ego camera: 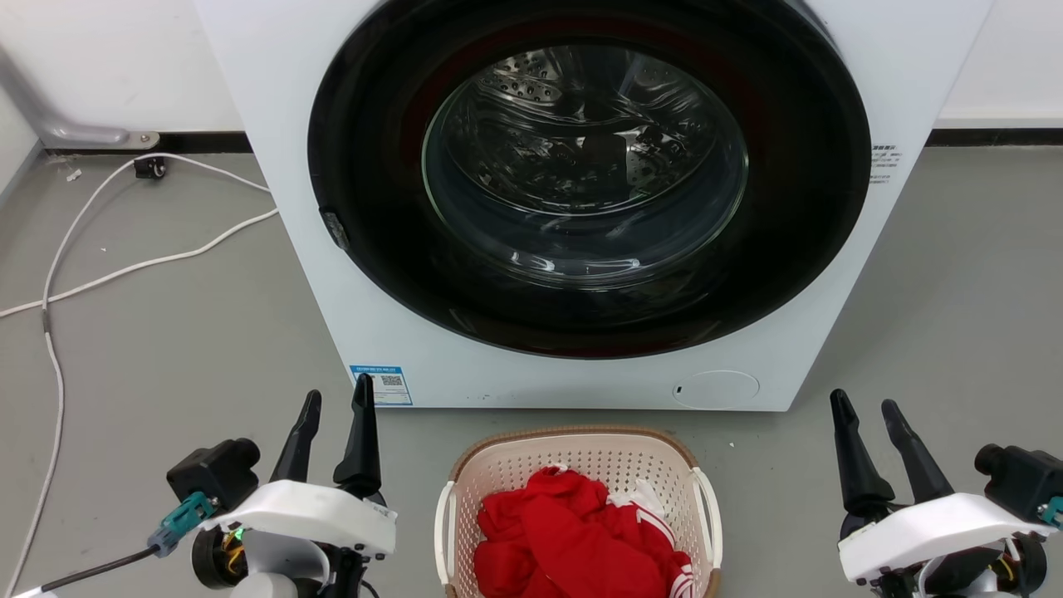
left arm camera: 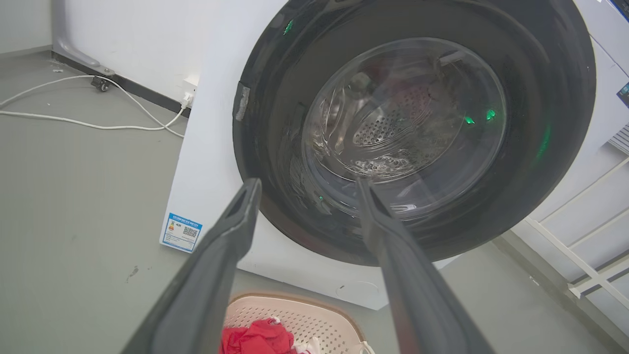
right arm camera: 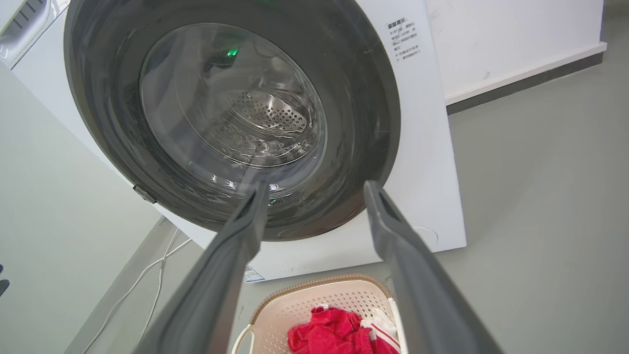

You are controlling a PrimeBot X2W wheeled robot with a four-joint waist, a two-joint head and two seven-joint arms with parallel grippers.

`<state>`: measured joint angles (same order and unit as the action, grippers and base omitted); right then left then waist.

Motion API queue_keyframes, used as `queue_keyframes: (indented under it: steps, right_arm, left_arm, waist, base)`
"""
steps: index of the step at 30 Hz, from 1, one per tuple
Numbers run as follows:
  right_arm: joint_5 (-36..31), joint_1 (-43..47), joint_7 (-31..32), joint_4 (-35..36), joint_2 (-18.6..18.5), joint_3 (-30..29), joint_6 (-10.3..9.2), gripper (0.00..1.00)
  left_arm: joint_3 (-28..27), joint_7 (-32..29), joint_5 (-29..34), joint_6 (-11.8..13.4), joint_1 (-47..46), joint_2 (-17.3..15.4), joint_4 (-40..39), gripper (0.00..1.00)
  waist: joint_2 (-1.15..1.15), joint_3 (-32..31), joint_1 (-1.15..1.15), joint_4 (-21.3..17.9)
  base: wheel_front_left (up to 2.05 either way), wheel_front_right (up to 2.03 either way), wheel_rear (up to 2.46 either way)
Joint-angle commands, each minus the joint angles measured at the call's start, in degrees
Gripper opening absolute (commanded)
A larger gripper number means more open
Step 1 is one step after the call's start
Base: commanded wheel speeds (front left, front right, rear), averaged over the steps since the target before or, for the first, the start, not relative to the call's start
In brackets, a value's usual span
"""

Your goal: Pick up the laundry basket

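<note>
Cable: a white cable (ego camera: 124, 267) lies in loops on the grey floor (ego camera: 166, 349), at the far left, running toward the wall.
Left gripper: the left gripper (ego camera: 338, 389) is at the lower left, its fingers spread with a clear gap and nothing between them. It is apart from the basket.
Sticker: a blue sticker (ego camera: 380, 385) is at the lower left corner of the machine's front.
Laundry basket: the laundry basket (ego camera: 573, 433) stands on the floor just in front of the washing machine, between the two grippers. It is cream and perforated, with a brown rim and a white handle on each side.
Contents: red clothing (ego camera: 565, 531) is heaped inside. A white piece with red stripes beside it may be part of the same garment; I cannot tell.
Washing machine: the white washing machine (ego camera: 274, 124) has a round dark door with its glass shut over a steel drum.
Right gripper: the right gripper (ego camera: 864, 400) is at the lower right, fingers parted and empty, well clear of the basket.
</note>
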<state>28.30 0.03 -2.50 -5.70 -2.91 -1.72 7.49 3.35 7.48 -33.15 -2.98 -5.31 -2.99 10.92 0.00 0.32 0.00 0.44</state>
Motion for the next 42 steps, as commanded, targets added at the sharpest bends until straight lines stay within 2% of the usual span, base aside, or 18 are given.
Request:
queue_keyframes:
  steps: [1,23,42]
  right_arm:
    - [-2.0,-0.1,-0.1,0.9,0.0,0.0,0.0,1.0]
    - [-15.3,1.4,0.1,1.7,0.0,0.0,0.0,1.0]
    - [-23.2,2.4,-1.3,2.0,0.0,-0.6,-0.01,1.0]
  left_arm:
    - [0.2,0.6,1.8,0.3,-1.6,-0.4,-0.6,1.0]
    - [1.7,3.7,14.8,1.7,-2.1,-1.2,1.1,1.0]
    - [2.7,6.0,22.9,2.3,-2.3,-1.0,2.9,1.0]
  waist:
    - [0.0,0.0,0.0,0.0]
    - [0.0,-0.1,0.0,0.4]
    - [0.0,-0.2,0.0,0.4]
  base:
    - [0.0,0.0,0.0]
    - [0.0,0.0,0.0]
    - [0.0,0.0,0.0]
